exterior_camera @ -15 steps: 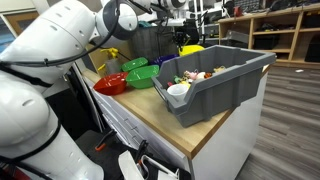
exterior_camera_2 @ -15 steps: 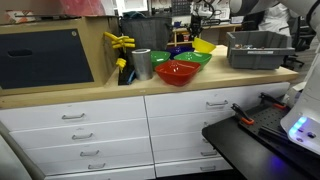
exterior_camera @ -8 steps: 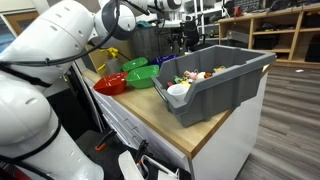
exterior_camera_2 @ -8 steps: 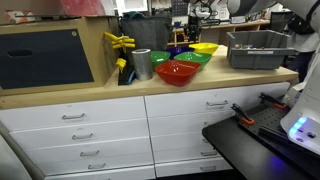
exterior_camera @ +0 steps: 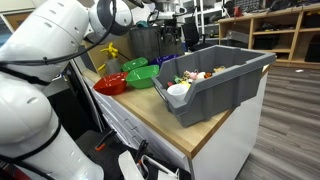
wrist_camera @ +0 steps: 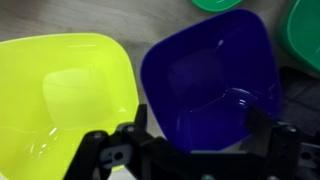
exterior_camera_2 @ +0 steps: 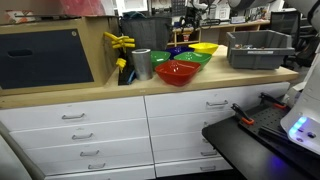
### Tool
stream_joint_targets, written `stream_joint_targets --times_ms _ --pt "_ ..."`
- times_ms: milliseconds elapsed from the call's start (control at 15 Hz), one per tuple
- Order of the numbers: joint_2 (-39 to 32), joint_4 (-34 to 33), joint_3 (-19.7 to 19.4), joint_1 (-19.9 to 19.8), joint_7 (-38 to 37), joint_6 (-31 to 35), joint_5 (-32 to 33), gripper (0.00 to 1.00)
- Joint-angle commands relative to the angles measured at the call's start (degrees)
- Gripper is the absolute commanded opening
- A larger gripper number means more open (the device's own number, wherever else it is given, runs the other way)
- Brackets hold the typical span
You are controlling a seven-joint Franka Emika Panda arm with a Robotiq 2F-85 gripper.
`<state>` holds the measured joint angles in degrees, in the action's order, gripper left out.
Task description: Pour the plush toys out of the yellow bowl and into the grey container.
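Note:
The yellow bowl [wrist_camera: 70, 100] lies empty and upright on the counter, left in the wrist view and beside the grey container [exterior_camera_2: 258, 50] in an exterior view [exterior_camera_2: 204, 47]. The plush toys [exterior_camera: 196, 75], red, orange and white, lie inside the grey container [exterior_camera: 225, 80] next to a white cup [exterior_camera: 178, 90]. My gripper [wrist_camera: 198, 128] is open, its fingers [wrist_camera: 135, 128] spread wide above the rim of a dark blue bowl [wrist_camera: 210, 80], just right of the yellow bowl. Nothing is held. In an exterior view the gripper [exterior_camera_2: 195, 12] hangs above the bowls.
A red bowl [exterior_camera_2: 178, 72], green bowls [exterior_camera_2: 196, 58] and a metal cup [exterior_camera_2: 141, 64] stand together on the wooden counter [exterior_camera_2: 100, 92]. Green bowl edges [wrist_camera: 305, 30] show at the top of the wrist view. A yellow object [exterior_camera_2: 119, 42] stands behind the cup.
The gripper went from shut on the yellow bowl to open. The bowl, tilted and lifted a second ago, now rests flat on the counter, and the gripper has risen off it.

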<state>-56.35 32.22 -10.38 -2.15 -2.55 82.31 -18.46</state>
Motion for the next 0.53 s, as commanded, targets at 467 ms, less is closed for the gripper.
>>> stream_joint_targets --times_ms 467 --pt "10.45 1.51 -0.08 5.02 -5.76 -0.80 0.67 1.00"
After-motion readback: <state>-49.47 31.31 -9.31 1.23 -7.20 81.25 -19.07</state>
